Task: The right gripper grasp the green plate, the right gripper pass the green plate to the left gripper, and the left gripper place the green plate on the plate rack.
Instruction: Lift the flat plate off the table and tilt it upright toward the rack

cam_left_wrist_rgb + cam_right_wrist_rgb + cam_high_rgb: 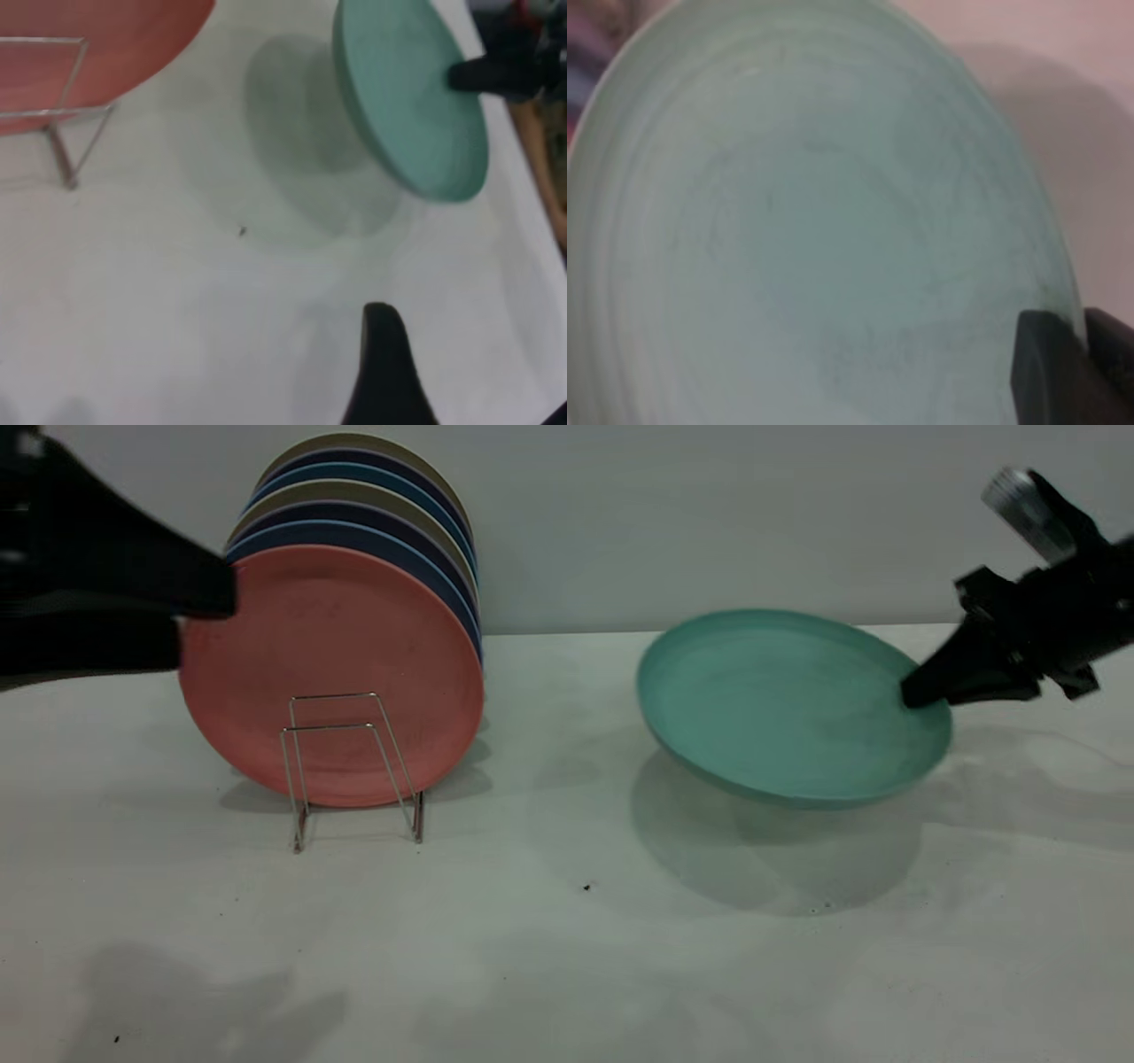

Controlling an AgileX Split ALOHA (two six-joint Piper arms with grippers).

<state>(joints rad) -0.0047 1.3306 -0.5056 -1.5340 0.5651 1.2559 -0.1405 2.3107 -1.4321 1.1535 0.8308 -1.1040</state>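
Observation:
The green plate point(780, 700) hangs tilted above the table at the right, with its shadow below it. My right gripper point(917, 691) is shut on the plate's right rim; in the right wrist view the rim passes between its two fingers point(1079, 341) and the plate point(815, 230) fills the picture. My left gripper point(199, 624) is open and empty, high at the far left, in front of the stacked plates. In its wrist view point(469, 363) the plate point(399, 97) is far off. The wire plate rack point(328, 727) stands at the left.
A salmon-pink plate point(337, 646) leans upright in the rack, with several blue and beige plates point(372, 505) behind it. Two front wire loops of the rack stand in front of it. The pink plate point(106, 35) and rack point(60, 155) show in the left wrist view.

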